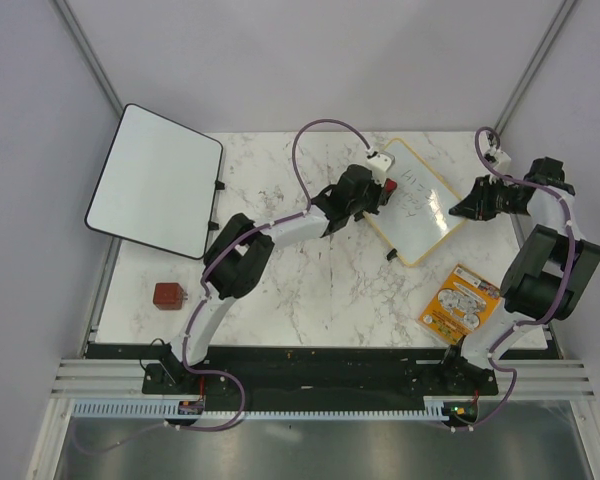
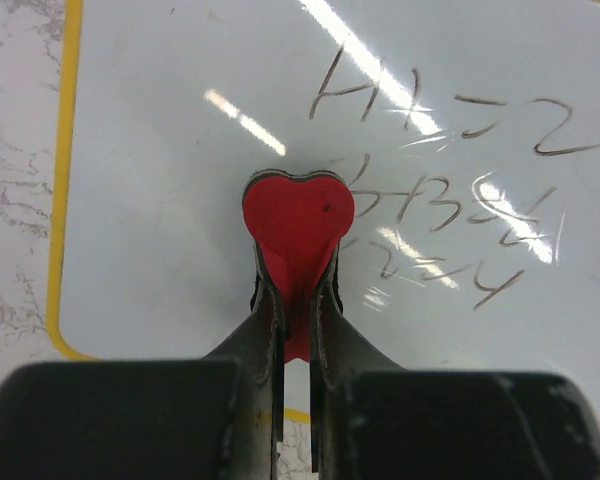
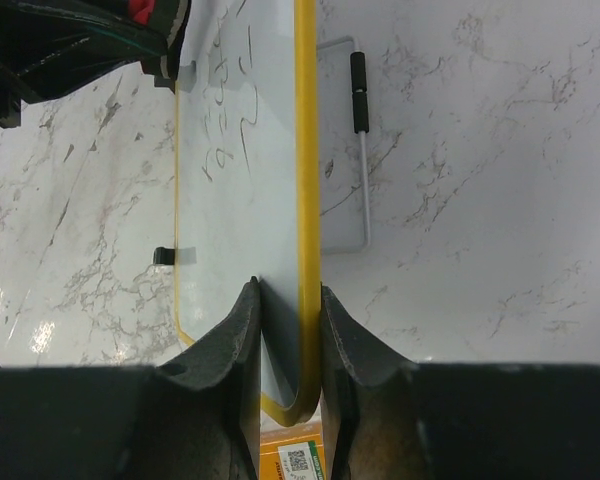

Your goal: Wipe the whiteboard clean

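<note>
Grips sound: left fingers (image 2: 270, 322) closed tight on the red eraser (image 2: 298, 215), right fingers (image 3: 242, 335) clamping the whiteboard (image 3: 242, 200) edge; advise flat, firm strokes across the writing (image 2: 435, 165), frame right.

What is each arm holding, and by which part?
The left gripper pinches a red heart-shaped eraser by its narrow lower end. The right gripper clamps the whiteboard by its yellow-framed edge, near a rounded corner.

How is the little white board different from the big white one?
The little whiteboard has a yellow frame; the big board has a black one. The little whiteboard has dark scribbles on it; the big board is blank. The right fingers pinch the little whiteboard's edge; no fingers touch the big board. Both are white with rounded corners.
</note>
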`<state>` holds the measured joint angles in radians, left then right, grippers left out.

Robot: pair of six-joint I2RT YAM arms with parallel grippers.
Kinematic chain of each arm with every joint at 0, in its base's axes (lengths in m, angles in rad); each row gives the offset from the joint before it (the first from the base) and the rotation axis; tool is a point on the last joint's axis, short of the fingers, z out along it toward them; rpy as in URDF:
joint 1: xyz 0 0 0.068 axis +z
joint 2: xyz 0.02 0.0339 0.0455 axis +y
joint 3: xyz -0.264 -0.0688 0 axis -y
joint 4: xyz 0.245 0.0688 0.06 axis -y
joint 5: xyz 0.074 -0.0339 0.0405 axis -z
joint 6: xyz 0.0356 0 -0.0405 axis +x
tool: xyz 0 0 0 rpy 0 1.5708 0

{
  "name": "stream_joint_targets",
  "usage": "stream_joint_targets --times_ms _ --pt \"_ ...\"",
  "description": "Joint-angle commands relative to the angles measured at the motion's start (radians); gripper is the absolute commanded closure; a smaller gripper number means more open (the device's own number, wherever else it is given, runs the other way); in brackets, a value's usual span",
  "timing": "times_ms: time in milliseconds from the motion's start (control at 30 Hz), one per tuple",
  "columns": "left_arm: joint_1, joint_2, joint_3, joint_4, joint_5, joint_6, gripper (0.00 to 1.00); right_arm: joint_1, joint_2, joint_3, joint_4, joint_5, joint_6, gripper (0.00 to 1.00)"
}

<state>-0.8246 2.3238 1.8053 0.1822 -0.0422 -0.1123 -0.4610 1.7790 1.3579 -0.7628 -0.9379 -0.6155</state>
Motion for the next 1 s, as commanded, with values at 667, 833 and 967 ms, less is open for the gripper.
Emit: stream_joint_targets --times_ms 667,833,967 --pt "-0.121 0.169 0.284 -0.165 0.077 0.085 0.98 0.136 -0.041 -0.077 -0.064 0.215 -0.107 1.0" --pt "-0.061 0.154 0.267 -0.176 0.061 -0.01 0.98 0.139 -0.053 -0.085 -0.081 0.223 -0.131 1.0" --pt "-0.013 0.158 0.278 -0.228 0.015 -0.056 0.98 0.14 -0.069 -0.089 -0.098 0.208 -0.156 1.0"
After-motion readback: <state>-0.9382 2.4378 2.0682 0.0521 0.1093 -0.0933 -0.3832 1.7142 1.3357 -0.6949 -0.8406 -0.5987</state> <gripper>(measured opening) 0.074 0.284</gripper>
